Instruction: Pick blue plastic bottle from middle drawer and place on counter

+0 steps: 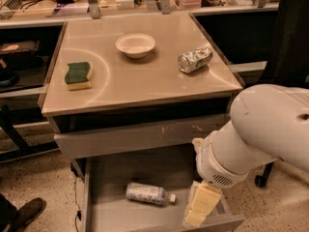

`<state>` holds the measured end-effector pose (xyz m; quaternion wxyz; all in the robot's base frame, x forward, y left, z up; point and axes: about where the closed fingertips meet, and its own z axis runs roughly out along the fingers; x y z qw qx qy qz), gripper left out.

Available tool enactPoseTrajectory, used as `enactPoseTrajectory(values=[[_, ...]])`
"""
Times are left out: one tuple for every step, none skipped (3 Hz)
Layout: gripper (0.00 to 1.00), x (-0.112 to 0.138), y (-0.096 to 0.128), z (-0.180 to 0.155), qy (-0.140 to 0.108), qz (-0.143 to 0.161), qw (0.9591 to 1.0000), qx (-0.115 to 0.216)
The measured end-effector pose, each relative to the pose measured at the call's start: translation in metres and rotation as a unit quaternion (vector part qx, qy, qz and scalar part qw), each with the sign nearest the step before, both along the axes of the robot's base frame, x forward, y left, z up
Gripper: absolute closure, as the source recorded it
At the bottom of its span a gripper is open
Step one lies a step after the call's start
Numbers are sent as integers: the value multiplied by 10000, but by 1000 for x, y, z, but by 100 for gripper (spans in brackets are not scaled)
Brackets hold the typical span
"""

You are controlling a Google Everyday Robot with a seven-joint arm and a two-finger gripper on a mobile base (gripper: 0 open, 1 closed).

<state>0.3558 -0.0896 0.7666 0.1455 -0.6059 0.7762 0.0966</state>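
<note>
The blue plastic bottle [148, 193] lies on its side on the floor of the open middle drawer [108, 178], its white cap pointing right. My gripper [200, 206], pale yellow at the end of the big white arm [256, 129], hangs over the drawer's front right corner, just right of the bottle's cap and apart from it. The glossy tan counter [140, 81] tops the cabinet above.
On the counter stand a white bowl [135, 45], a green-and-yellow sponge [78, 75] at the left and a crushed green-and-silver can [195, 59] at the right. A shut grey drawer front [130, 137] sits above the open drawer. A shoe [24, 211] shows at bottom left.
</note>
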Motion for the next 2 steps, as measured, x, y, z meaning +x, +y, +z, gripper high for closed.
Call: enactPoseTrajectory(values=[[0,-1,2,-2,-1,24,10000,11],[0,1,14,-31,19,-2,9999,141]])
